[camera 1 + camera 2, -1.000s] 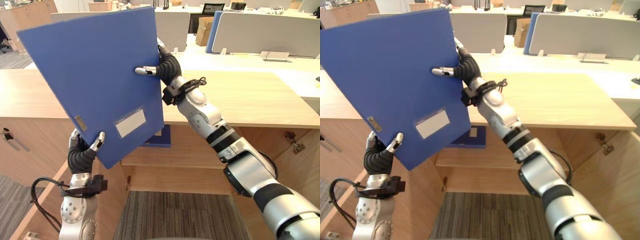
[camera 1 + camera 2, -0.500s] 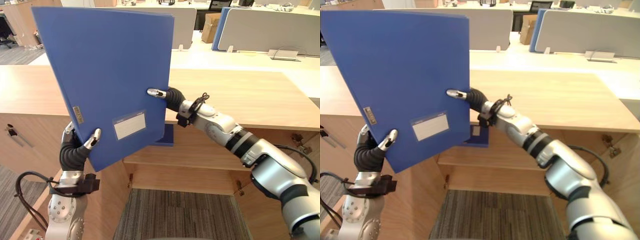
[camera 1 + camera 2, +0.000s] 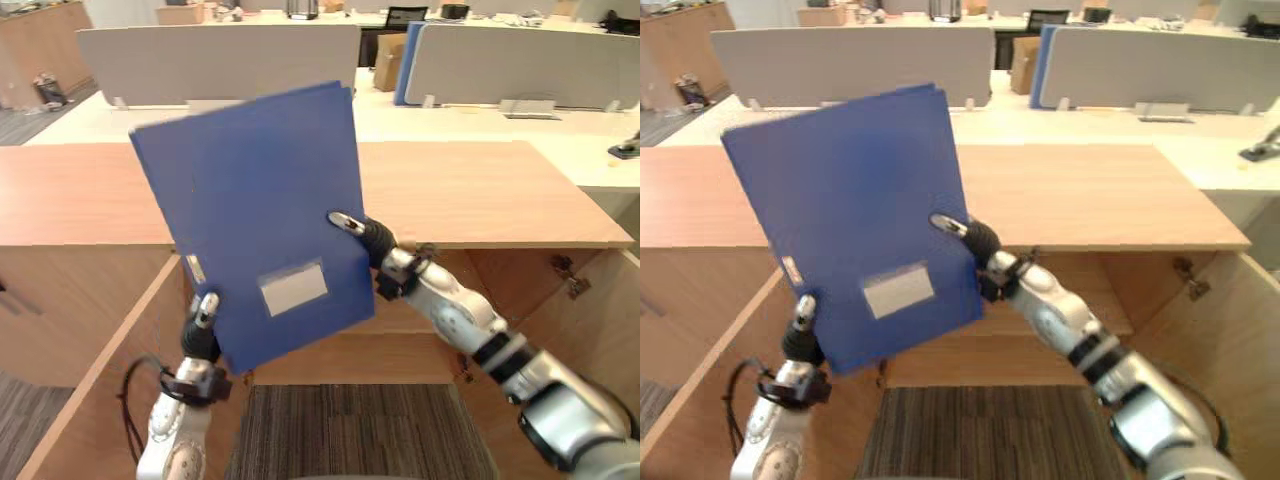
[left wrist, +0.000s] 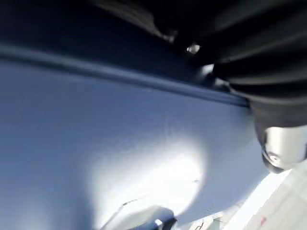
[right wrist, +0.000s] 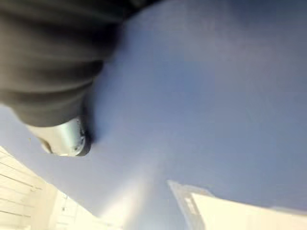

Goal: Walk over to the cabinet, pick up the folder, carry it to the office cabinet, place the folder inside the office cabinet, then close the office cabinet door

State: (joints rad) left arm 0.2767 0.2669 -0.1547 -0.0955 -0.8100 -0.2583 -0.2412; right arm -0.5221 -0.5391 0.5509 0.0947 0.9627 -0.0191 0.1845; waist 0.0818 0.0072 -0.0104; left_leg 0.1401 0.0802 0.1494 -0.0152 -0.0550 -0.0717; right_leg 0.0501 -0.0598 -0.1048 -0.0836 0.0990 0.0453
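Observation:
A blue folder (image 3: 270, 220) with a white label stands upright and tilted in front of the open office cabinet (image 3: 400, 345). My left hand (image 3: 203, 330) is spread open at its lower left corner, letting go. My right hand (image 3: 372, 240) holds the right edge at mid height, thumb on the front, fingers hidden behind. The left wrist view shows the folder's blue face (image 4: 96, 143) close up beside the left thumb (image 4: 283, 148). The right wrist view has the blue cover (image 5: 206, 96) with the right thumb (image 5: 64, 136) against it.
A wooden counter top (image 3: 480, 190) runs over the cabinet. Its doors stand swung out, the left door (image 3: 100, 380) and the right door (image 3: 600, 320). Grey carpet (image 3: 340, 430) lies below the opening. Office desks with grey partitions (image 3: 220, 60) stand behind.
The folder has come down and away from the camera, towards the cabinet opening, with the right hand still on it and the left letting go. The view itself has also shifted.

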